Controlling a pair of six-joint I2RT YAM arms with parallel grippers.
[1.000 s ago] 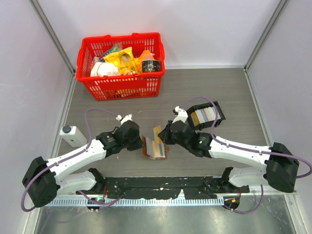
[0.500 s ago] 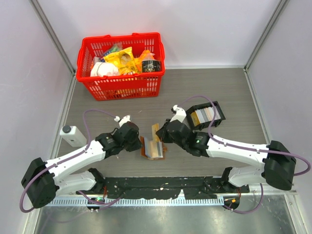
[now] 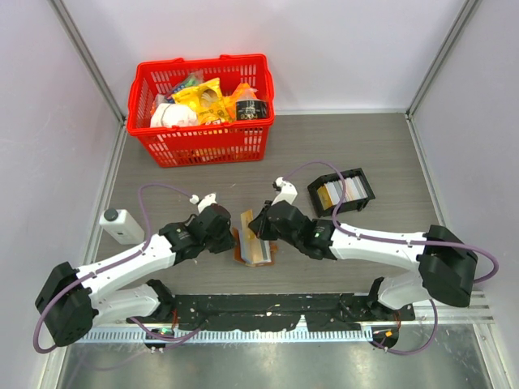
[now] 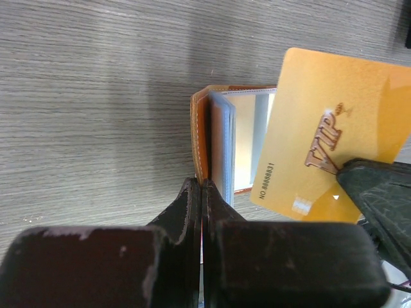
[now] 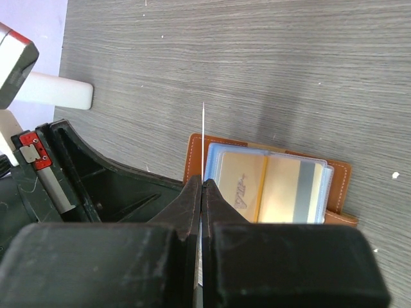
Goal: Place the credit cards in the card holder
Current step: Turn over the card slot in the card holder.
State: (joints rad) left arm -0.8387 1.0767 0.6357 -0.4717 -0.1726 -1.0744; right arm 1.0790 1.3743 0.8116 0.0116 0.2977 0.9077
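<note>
One open card holder (image 3: 255,247) lies on the bench (image 3: 373,162). The left gripper (image 3: 229,238) pinches its left edge; the right gripper (image 3: 258,227) clamps one gold card (image 4: 334,144) upright above it. Several cards (image 3: 340,192) sit in one black tray (image 3: 362,197).

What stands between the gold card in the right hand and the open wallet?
Nothing visible does. The right hand holds the gold VIP plastic card just over the open brown leather wallet, which the left hand pinches at its edge, clear of the pockets.
</note>
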